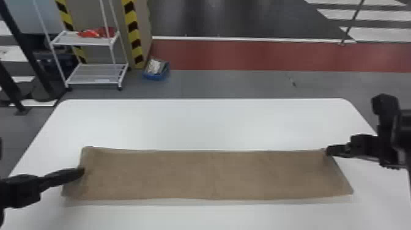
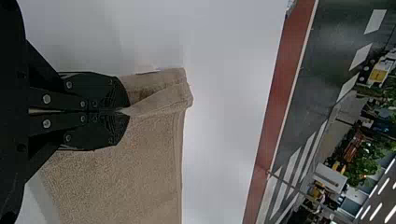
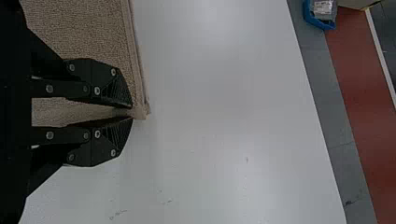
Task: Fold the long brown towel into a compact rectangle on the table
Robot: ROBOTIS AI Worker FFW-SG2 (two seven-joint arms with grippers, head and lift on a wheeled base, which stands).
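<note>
Left gripper (image 2: pixel 125 111), nearest my camera, pinches the towel (image 1: pixel 211 174) partway along its left end; my right gripper (image 3: pixel 132 113) clamps its far right corner. It spans the surface (image 1: pixel 201 122) lengthwise. I judge it light, limp and hardly slippery, prone to sagging; I'd favour corner holds.

The left gripper (image 1: pixel 82 172) points inward toward the right gripper (image 1: pixel 328 150), well apart from it, its two black fingers pressed together along their inner faces. The right one points back toward the left, fingers narrowing to a slim gap at the tips, its black wrist (image 1: pixel 389 134) directly behind them.
</note>
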